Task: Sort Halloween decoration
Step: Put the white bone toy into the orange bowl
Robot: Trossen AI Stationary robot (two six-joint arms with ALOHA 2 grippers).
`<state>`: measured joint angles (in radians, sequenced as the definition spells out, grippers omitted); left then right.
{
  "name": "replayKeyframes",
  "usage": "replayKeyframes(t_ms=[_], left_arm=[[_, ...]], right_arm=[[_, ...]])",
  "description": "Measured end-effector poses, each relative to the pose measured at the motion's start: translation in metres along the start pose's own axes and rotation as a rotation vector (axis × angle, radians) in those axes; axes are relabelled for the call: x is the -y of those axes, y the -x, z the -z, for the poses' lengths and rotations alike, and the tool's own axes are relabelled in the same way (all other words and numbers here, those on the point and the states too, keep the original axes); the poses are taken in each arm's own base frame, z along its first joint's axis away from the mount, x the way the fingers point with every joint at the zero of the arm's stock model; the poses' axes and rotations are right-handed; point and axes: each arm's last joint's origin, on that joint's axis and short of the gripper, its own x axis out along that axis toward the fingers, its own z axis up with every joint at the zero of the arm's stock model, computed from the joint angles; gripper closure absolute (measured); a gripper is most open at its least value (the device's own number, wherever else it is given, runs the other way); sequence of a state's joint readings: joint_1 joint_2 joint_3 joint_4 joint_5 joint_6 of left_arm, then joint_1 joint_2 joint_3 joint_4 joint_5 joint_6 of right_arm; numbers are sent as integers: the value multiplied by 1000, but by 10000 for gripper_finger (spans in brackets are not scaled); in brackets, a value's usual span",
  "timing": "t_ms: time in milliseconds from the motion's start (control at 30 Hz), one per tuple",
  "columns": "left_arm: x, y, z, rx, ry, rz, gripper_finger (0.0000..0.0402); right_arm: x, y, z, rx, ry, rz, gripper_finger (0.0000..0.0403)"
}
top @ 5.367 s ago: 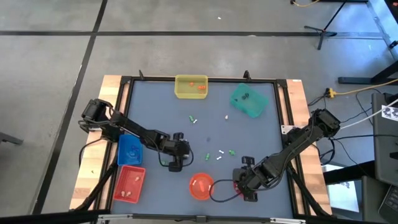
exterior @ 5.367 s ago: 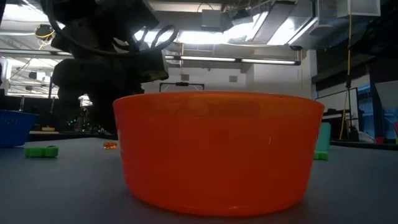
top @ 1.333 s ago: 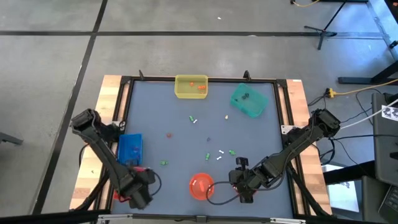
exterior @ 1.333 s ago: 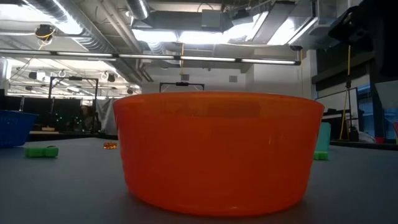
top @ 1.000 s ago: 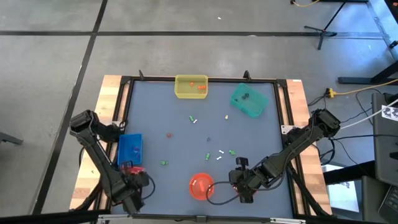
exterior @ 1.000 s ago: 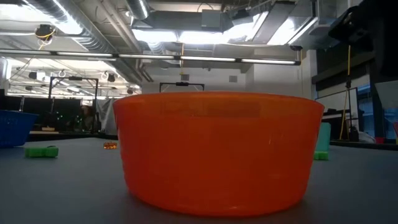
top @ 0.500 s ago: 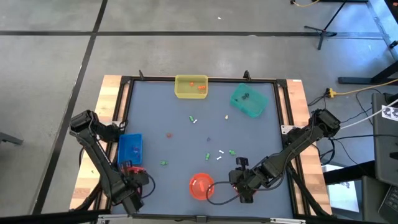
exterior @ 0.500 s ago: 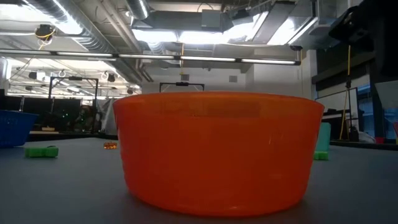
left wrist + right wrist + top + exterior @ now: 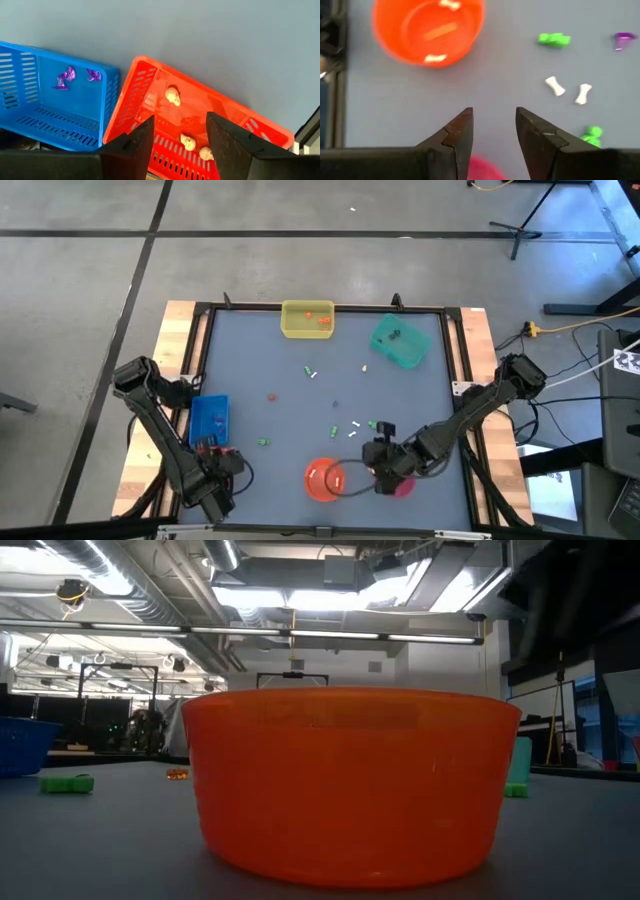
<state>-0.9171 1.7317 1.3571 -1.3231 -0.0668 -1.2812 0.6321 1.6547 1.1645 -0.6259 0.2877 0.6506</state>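
1. The left gripper [image 9: 177, 137] hangs over the red tray [image 9: 240, 122] at the near left corner of the worktop [image 9: 330, 355], its two fingers apart with nothing between them; beige skull trinkets [image 9: 172, 96] lie in the tray below.
2. Beside the red tray stands the blue tray [image 9: 209, 418], which holds two purple trinkets [image 9: 65, 77].
3. The orange bowl [image 9: 322, 479] sits near the front edge, with white bone trinkets [image 9: 436, 58] inside it.
4. The right gripper [image 9: 492, 132] hovers just right of the orange bowl, its fingers standing partly apart and holding nothing; a pink object [image 9: 402, 486] shows just beneath it on the worktop.
5. Just beyond the gripper lie two white bones [image 9: 568, 90], loose green trinkets [image 9: 554, 39] and one purple piece [image 9: 622, 38], all apart from one another.
6. A green trinket [image 9: 264, 442] lies between the blue tray and the bowl; an orange one [image 9: 270, 394] lies farther in.
7. Near mid-worktop lie a green piece [image 9: 311, 370] and a white one [image 9: 365, 367].
8. At the far edge the yellow tray [image 9: 307, 320] holds orange trinkets, and the green tray [image 9: 400, 341] to its right holds dark ones.
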Motion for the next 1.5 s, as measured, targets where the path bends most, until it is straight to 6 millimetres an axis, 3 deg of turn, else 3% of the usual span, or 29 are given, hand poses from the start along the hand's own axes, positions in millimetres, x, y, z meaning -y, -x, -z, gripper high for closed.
replayKeyframes(t_ms=[333, 500, 800, 1500], left_arm=[[-2, -1, -8, -3, 26, -1, 239], [-2, -1, -7, -4, 25, 0, 239], [-2, -1, -7, -4, 25, 1, 239], [0, 0, -8, 5, 27, 29, 239]], right_arm=[[61, -16, -35, 13, -189, 113, 258], [81, -25, -35, -18, -236, 139, 258], [88, -35, -21, -77, -235, 150, 258], [96, -61, 8, -32, -243, 140, 258]])
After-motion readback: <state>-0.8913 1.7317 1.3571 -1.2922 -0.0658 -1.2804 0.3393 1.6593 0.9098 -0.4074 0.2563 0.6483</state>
